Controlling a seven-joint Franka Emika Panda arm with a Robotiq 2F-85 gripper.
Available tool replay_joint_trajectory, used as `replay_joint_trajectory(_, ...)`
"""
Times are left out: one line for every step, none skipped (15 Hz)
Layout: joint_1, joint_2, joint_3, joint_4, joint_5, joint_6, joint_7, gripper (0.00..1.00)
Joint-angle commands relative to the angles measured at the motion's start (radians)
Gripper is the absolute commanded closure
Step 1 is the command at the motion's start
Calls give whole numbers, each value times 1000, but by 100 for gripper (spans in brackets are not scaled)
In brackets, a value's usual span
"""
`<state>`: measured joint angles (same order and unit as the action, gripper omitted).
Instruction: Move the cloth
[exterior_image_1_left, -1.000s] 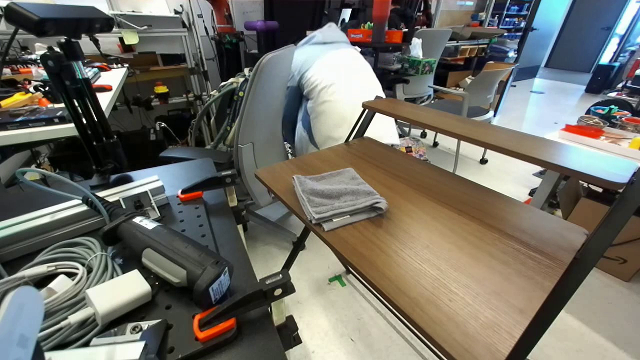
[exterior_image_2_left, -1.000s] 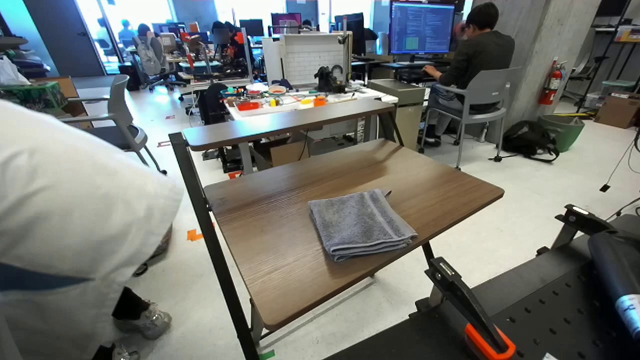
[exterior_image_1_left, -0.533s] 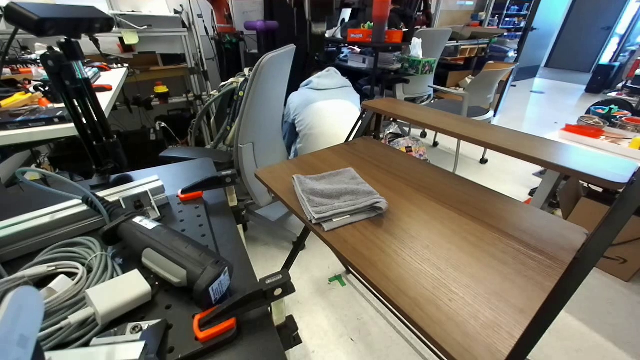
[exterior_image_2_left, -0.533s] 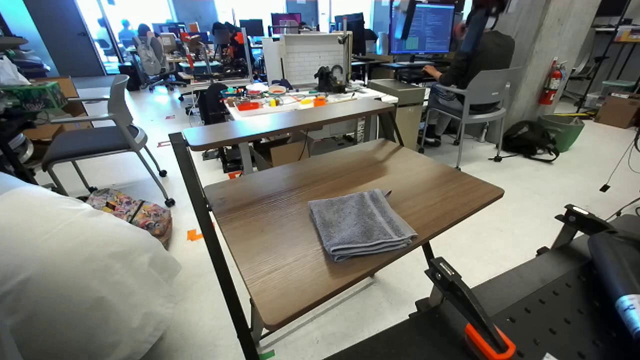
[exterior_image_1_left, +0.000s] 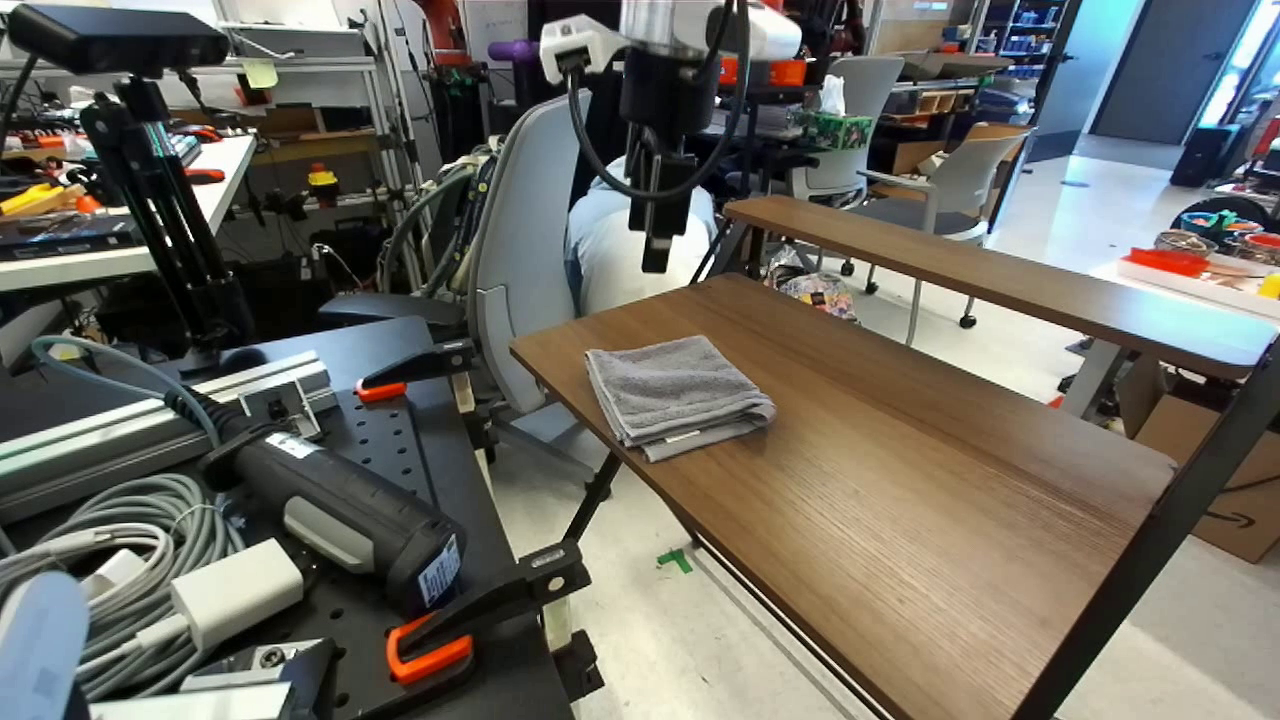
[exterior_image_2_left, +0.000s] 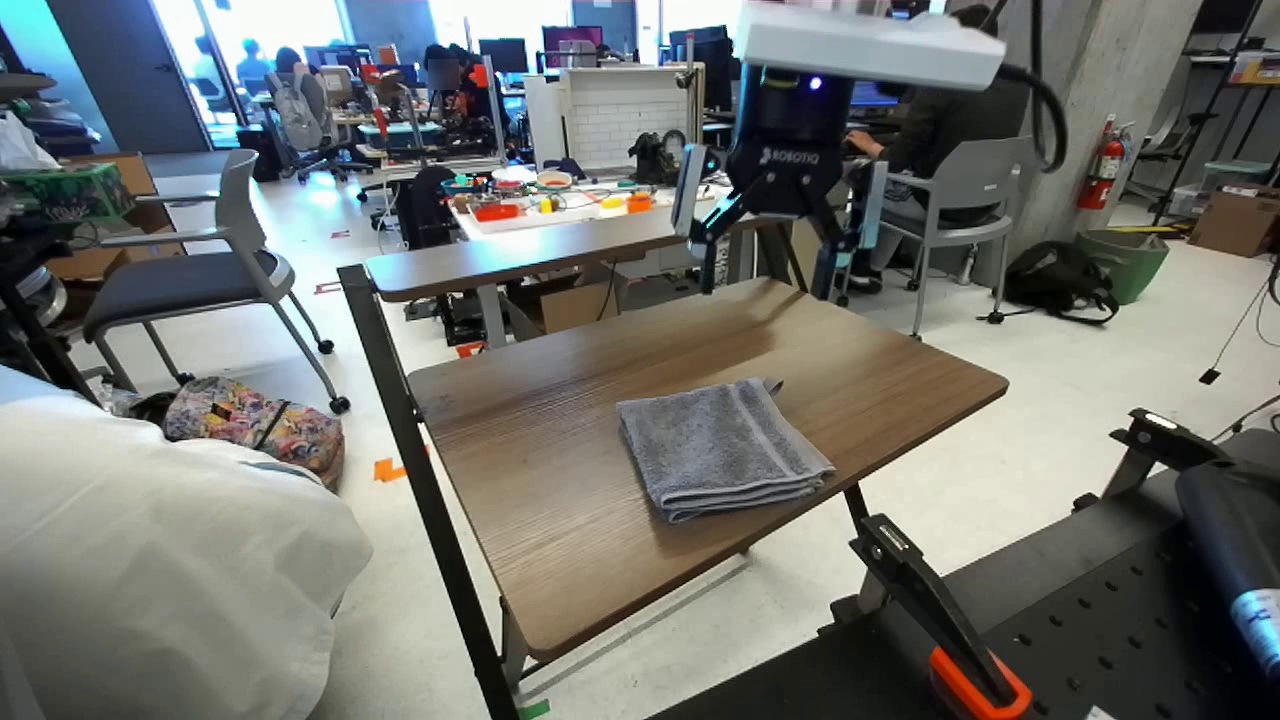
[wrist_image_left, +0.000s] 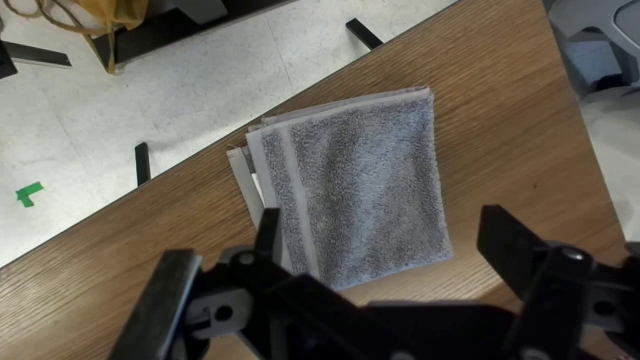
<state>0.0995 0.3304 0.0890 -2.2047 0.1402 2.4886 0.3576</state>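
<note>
The work surface is a rectangular brown wood-grain desk (exterior_image_1_left: 900, 480) on a black metal frame. A narrow raised shelf (exterior_image_2_left: 580, 245) of matching finish runs along one long side. The black two-finger Robotiq gripper (exterior_image_2_left: 766, 284) points downward above the desk, well apart from the surface. Its jaws stand wide, with nothing held between them. The grey folded terry cloth (wrist_image_left: 365, 190) lies flat on the desk, slightly rumpled, one corner just beside the long edge opposite the shelf. A small white tag (exterior_image_1_left: 683, 436) shows at its folded side.

Step in hand: judged to be the approach, ahead of grasping. In the wrist view, one finger overlaps the cloth's striped side; the other appears over wood beside it.

Next move: centre the gripper on the cloth, lower it, then bring the fingers together on enough layers to lift. Avoid pressing into the desk. The task states no destination.
</note>
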Motion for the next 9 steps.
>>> replay_joint_trajectory(48, 167, -35, 143, -16, 17, 75, 0)
replay_joint_trajectory(59, 206, -45, 170, -17, 29, 88, 0)
replay_joint_trajectory(67, 235, -52, 193, -15, 34, 94, 0)
replay_joint_trajectory(75, 261, -60, 211, -15, 39, 100, 0)
replay_joint_trajectory(83, 283, -66, 226, -13, 42, 105, 0)
replay_joint_trajectory(91, 300, -75, 237, -16, 46, 110, 0)
replay_joint_trajectory(97, 316, -81, 249, -17, 44, 111, 0)
replay_joint_trajectory(101, 331, -86, 260, -16, 40, 112, 0)
replay_joint_trajectory(108, 346, -94, 269, -19, 43, 115, 0)
